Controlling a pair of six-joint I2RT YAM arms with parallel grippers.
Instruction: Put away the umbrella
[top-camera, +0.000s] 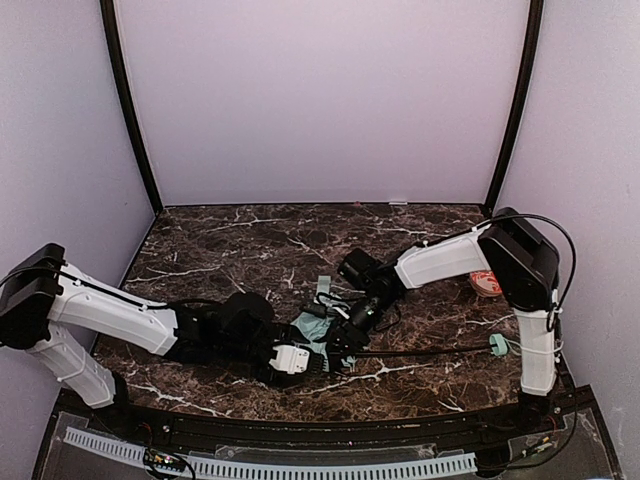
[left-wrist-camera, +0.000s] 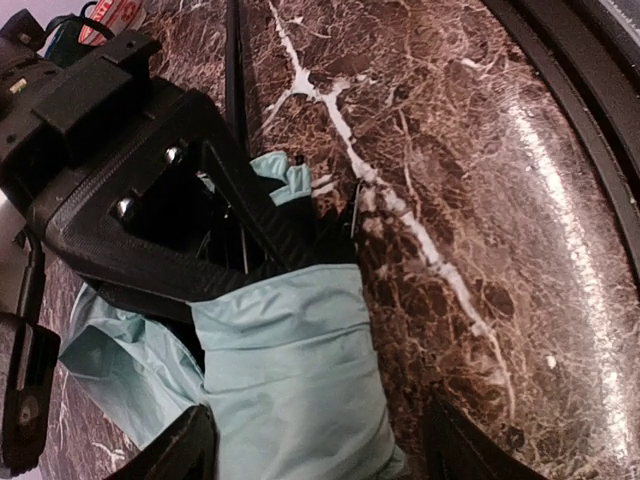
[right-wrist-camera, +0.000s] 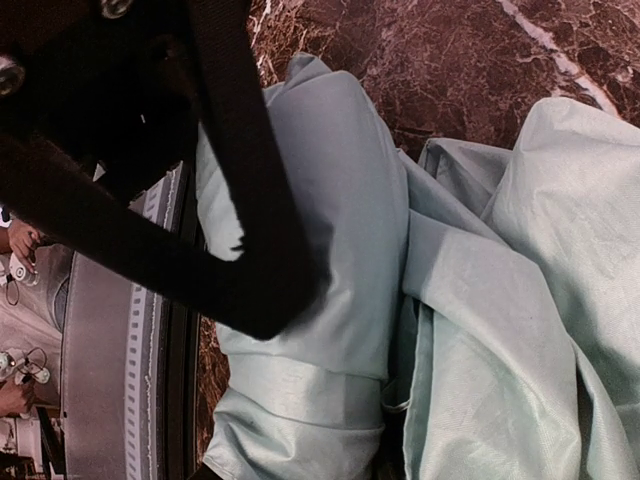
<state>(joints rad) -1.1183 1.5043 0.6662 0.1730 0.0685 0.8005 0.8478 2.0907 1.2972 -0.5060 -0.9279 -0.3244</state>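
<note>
The left end effector (left-wrist-camera: 320, 455) is lying low over the worktop (top-camera: 250, 240). Its fingers (left-wrist-camera: 185, 450) are standing spread on either side of the crumpled mint-green canopy of the umbrella (left-wrist-camera: 290, 370). The cloth is sitting between them, and the finger on the near-edge side is standing clear of it.

The right end effector (top-camera: 352, 322) is angling down from the right. Its black fingers (right-wrist-camera: 250, 260) are pinching the bunched fabric and ribs at the canopy's far side, just beyond the left fingers.

The umbrella is lying on the worktop about midway between the left and right edges, nearer the near edge than the far one. Its thin black shaft (top-camera: 430, 350) is running toward the right edge. The shaft is ending in the small mint handle (top-camera: 497, 345), beside the right arm's base.

A small orange-and-white round object (top-camera: 486, 283) is sitting by the right edge, farther back than the handle and apart from it.
</note>
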